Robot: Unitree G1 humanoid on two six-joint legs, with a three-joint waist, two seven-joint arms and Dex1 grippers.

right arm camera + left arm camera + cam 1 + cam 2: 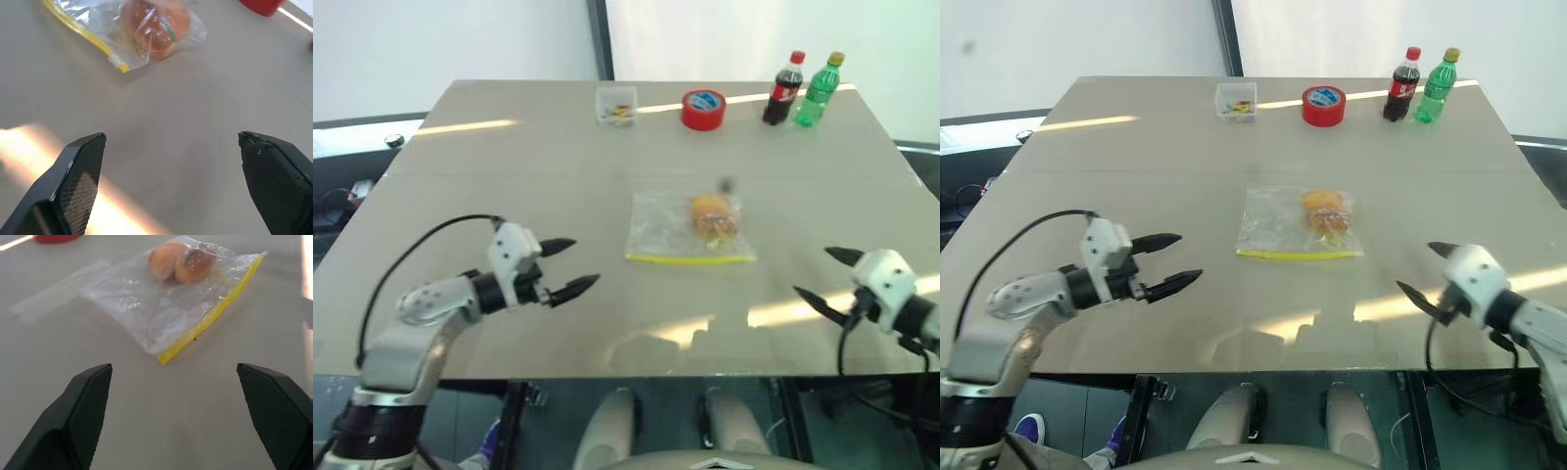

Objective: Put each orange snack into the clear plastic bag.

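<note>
Both snacks [181, 264] are sitting inside the bag [688, 228], which lies flat mid-table [509, 166] with its yellow seal strip on the robot's side. Left pincer [570, 266] and right pincer [824, 276] are spread wide, empty, hovering low on either side, well apart from the bag.

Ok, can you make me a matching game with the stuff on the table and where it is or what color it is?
Things:
1. orange snacks
2. tape roll
3. green bottle
4. left hand

Clues:
A. red, at the far side of the table
B. open, holding nothing
C. inside the clear plastic bag
D. beside the cola bottle

Pairs: 1-C, 2-A, 3-D, 4-B
</note>
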